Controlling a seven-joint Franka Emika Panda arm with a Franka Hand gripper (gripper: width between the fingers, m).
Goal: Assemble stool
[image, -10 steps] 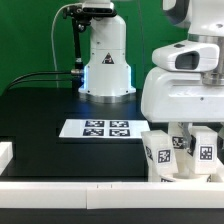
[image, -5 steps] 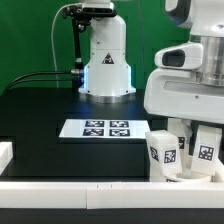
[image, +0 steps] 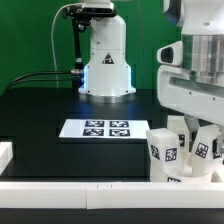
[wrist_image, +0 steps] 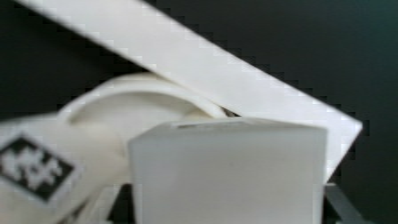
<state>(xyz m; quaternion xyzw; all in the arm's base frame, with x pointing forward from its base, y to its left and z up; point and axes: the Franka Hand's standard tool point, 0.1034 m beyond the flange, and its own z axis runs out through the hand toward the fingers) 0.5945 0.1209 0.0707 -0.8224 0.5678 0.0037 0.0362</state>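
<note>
Three white stool legs with black-and-white tags stand close together at the exterior view's right front, one of them tilted (image: pixel 204 150). My gripper (image: pixel 187 128) hangs right over them, its fingers down on either side of the tilted one. In the wrist view a plain white leg (wrist_image: pixel 231 170) fills the space between my dark jaws, so the gripper (wrist_image: pixel 228 205) looks shut on it. Another tagged leg (wrist_image: pixel 39 165) lies beside it, with a rounded white part (wrist_image: pixel 134 100) behind. The round seat is under the legs.
The marker board (image: pixel 97 128) lies on the black table left of the legs. The arm's white base (image: pixel 105 60) stands at the back. A long white border rail (image: pixel 70 185) runs along the front edge and shows diagonally in the wrist view (wrist_image: pixel 214 55).
My gripper has turned in place. The tilted leg under it has shifted and leaned with it.
</note>
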